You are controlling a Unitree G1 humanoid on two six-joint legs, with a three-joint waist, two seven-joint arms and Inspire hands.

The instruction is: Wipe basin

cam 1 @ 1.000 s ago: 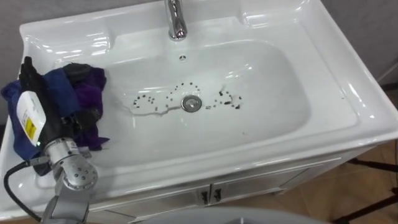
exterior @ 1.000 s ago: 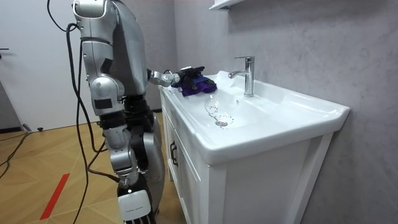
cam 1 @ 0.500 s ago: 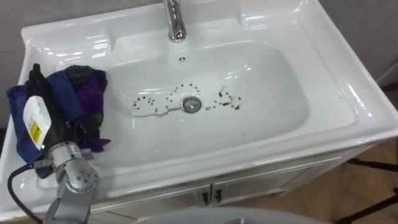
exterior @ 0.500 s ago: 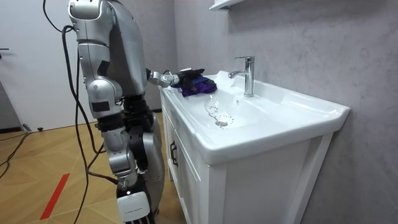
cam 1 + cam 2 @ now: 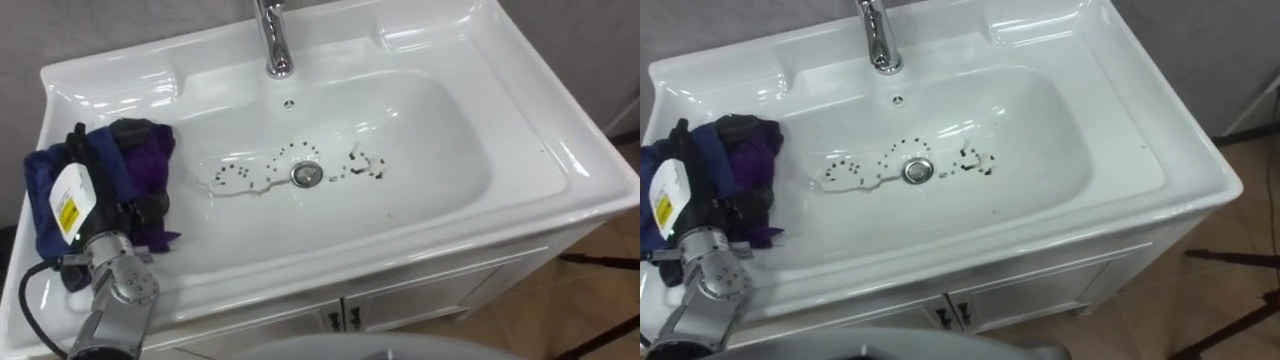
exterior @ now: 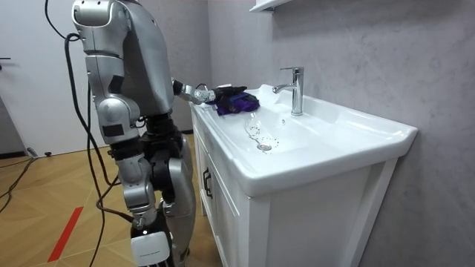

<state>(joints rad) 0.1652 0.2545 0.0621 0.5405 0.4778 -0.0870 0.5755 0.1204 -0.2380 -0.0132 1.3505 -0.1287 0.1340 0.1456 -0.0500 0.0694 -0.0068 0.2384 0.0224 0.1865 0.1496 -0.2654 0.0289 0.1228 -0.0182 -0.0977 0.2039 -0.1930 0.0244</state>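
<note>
A white basin has dark specks and a thin film of water scattered around its drain. A crumpled blue and purple cloth lies on the basin's left rim, spilling over the inner edge. My left hand rests in the cloth with its fingers stretched out over the folds, at the left end of the basin and well left of the specks. In the room view the robot stands in front of the vanity with the left hand reaching out to the cloth.
A chrome faucet rises at the back middle of the basin. The wide white rim runs round the bowl, with cabinet doors under the front edge. A grey wall stands behind the vanity, and wooden floor lies to the right.
My left hand and the cloth have edged a little right, toward the bowl. The eye view has shifted slightly, and the robot's upper body has leaned toward the room view's left.
</note>
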